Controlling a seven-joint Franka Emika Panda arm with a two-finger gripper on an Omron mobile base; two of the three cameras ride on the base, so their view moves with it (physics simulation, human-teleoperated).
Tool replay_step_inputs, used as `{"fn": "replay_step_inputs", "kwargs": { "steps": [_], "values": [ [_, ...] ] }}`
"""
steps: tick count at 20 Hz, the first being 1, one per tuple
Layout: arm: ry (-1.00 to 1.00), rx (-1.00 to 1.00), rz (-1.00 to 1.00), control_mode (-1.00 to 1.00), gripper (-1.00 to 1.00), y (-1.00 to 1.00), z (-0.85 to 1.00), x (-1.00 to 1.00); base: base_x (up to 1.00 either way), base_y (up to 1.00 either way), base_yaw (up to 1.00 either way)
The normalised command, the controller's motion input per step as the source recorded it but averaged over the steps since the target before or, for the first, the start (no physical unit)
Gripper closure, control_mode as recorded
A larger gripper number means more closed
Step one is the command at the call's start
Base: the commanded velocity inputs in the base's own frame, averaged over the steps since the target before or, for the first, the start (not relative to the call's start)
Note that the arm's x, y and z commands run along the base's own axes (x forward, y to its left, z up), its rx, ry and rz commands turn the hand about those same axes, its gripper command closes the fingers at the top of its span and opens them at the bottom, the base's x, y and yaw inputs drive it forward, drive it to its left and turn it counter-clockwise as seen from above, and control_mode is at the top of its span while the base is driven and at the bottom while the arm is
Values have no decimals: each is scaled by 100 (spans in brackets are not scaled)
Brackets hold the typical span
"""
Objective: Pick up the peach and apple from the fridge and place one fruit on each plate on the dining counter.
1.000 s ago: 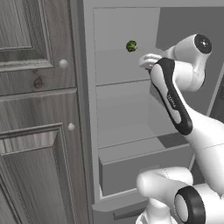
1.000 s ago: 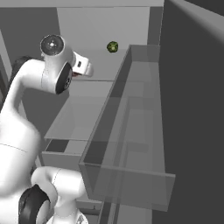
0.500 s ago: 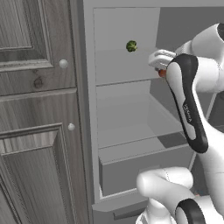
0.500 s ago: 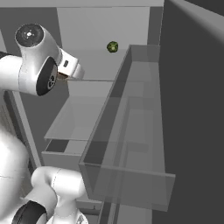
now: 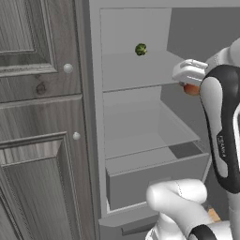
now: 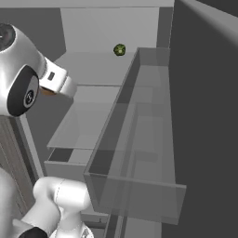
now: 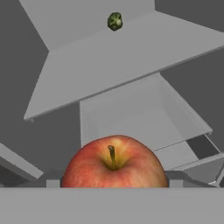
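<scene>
The gripper (image 7: 114, 181) is closed on the apple (image 7: 114, 162). In the hand view the apple sits directly ahead of the camera, stem up, with a grey finger tip (image 7: 51, 180) against its left flank and the other against its right flank. The fruit is red with yellow streaking around the stem hollow.

In the left base view the gripper (image 5: 188, 79) stands in front of the fridge (image 5: 140, 122), outside the compartment and just off the front edge of the upper shelf (image 5: 140, 70); a small part of the apple (image 5: 191, 89) shows beneath the white hand. In the right base view the apple (image 6: 46, 92) shows as an orange-red sliver under the hand (image 6: 58, 82), to the left of the fridge opening.

A line of dark lettering runs along the forearm link (image 5: 222, 140) in the left base view; it is too small to read.

Further in, the fridge drawer (image 5: 154, 180) sits below the lower shelf (image 5: 145, 140). The open door's clear bin (image 6: 139, 139) projects forward at the right of the compartment. At the back of the upper shelf lies a small dark green round item (image 5: 140, 49).
</scene>
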Motion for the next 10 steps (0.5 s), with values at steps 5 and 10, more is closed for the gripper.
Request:
{"fn": "replay_step_inputs", "kwargs": {
  "steps": [5, 10],
  "values": [
    [-7, 0, -1, -100, 100, 0, -7, -59, 0, 0, 0],
    [0, 0, 0, -100, 100, -1, 0, -28, 0, 0, 0]
  ]
}}
